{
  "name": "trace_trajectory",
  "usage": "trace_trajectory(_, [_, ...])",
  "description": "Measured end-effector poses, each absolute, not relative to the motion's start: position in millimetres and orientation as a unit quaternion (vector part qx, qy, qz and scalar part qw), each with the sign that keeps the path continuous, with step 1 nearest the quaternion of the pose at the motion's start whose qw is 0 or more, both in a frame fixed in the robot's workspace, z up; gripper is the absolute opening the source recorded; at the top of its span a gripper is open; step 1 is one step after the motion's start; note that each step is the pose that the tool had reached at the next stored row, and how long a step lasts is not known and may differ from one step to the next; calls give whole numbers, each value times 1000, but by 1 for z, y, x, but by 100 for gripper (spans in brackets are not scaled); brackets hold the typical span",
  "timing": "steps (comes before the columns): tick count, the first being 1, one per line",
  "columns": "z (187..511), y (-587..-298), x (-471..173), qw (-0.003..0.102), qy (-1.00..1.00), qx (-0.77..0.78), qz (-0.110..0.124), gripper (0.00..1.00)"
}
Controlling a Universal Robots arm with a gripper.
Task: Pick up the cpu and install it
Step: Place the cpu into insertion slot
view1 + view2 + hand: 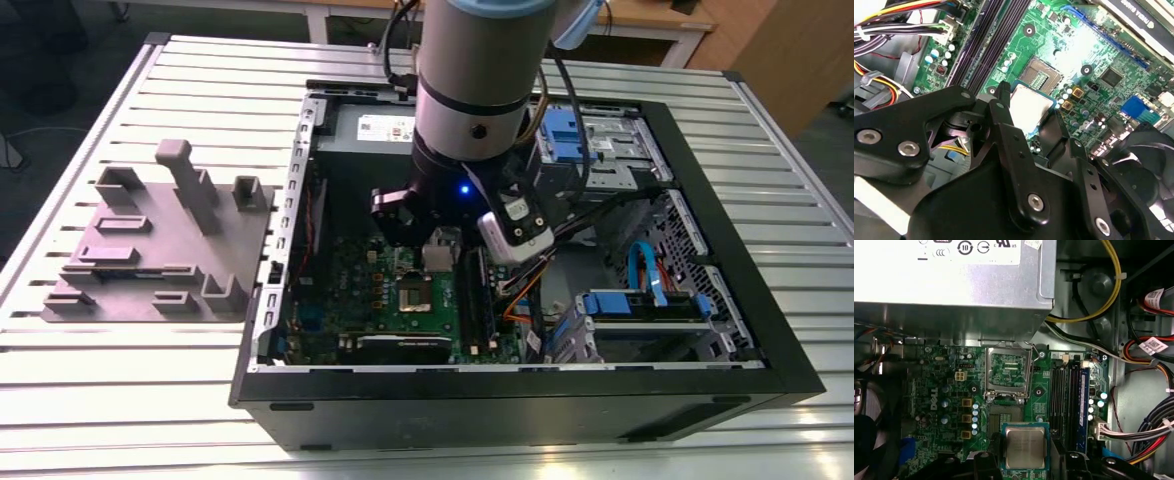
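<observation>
Gripper, black, two-finger, on grey robot arm, reaches down into open black computer case. Fingers closed narrow on small flat square silvery-grey cpu, one finger on each of two opposite edges; other two edges free. Cpu sits over green motherboard, overlapping one edge of open cpu socket; cannot tell gap betw. chip and board. Silver hinged socket frame is swung up, on far side of socket from chip.

Room: tight. Black memory slots run just beside one finger; row of small capacitors near the other. Large grey metal box w/ white label overhangs board beyond the frame. Yellow, red and black cable bundle by case wall, well apart from chip. Black fan near gripper body.

Surface: case lies on its side on ribbed pale metal table. Grey moulded fixture block on table at exterior view's left, apart from case.

Orientation: cpu flat, metal top toward wrist cams, sides parallel to socket sides. Square, so no long axis to tell.
</observation>
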State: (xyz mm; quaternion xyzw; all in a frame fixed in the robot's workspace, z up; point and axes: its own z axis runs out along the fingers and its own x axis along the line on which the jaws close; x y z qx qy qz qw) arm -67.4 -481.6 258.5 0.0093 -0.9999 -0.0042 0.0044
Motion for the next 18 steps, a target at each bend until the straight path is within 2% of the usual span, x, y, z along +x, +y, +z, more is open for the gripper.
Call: trace_trajectory(18, [243,-482,-74,4,-1000,7,-4,47])
